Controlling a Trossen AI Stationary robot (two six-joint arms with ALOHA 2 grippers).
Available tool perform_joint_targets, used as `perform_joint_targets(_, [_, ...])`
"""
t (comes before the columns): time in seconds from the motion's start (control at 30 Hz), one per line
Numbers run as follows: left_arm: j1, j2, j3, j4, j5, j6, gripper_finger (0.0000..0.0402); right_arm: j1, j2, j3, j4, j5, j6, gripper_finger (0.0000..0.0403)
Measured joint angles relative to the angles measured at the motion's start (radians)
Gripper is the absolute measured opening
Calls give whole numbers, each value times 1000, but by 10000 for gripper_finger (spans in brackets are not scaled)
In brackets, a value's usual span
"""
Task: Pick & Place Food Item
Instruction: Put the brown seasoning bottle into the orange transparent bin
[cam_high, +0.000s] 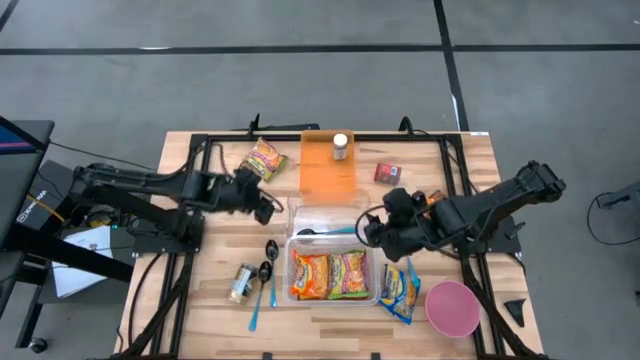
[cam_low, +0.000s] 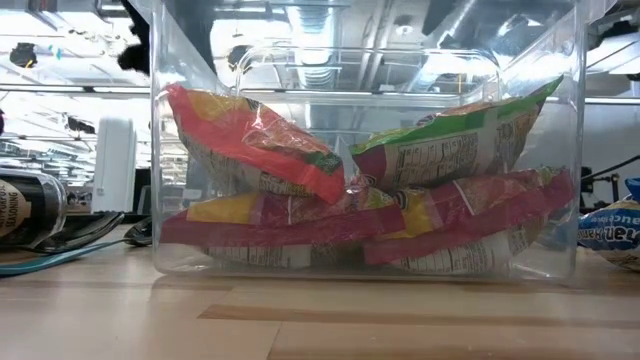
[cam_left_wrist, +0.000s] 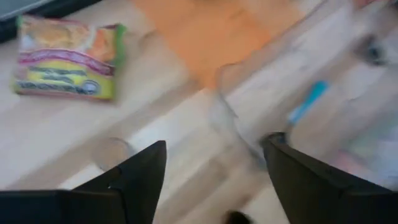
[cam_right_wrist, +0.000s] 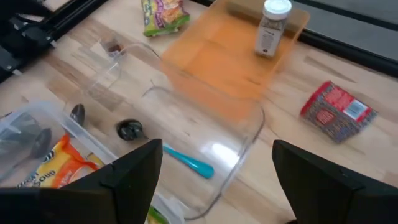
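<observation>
Several packets already sit in the bin (cam_high: 372, 292) at lower centre; one packet (cam_high: 264, 159) waits upper left. We want our left gripper (cam_high: 268, 207), jaws wide and empty, squarely over it before closing. Right gripper (cam_high: 375, 232), also wide, hovers mid-frame.

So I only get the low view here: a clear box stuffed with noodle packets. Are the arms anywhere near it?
Observer: Yes. The right gripper hangs open beside the clear bin, empty.
Operator: And the other arm?
Observer: The left gripper is open over bare wood, near a loose noodle packet.
Operator: Anything else left to pack?
Observer: Possibly a blue-edged packet lying between the bin and a pink bowl.
Operator: What's behind the box?
Observer: An orange tray with a small spice jar standing on it.
</observation>
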Motion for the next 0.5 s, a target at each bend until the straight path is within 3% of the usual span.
perform_joint_targets(0.3, [305,117,1,-23,191,331,245,15,0,0,-37,-1,50,299])
perform_joint_targets(0.5, [484,221,1,-85,394,376,276,-16,-6,0,-32,-5,-15,299])
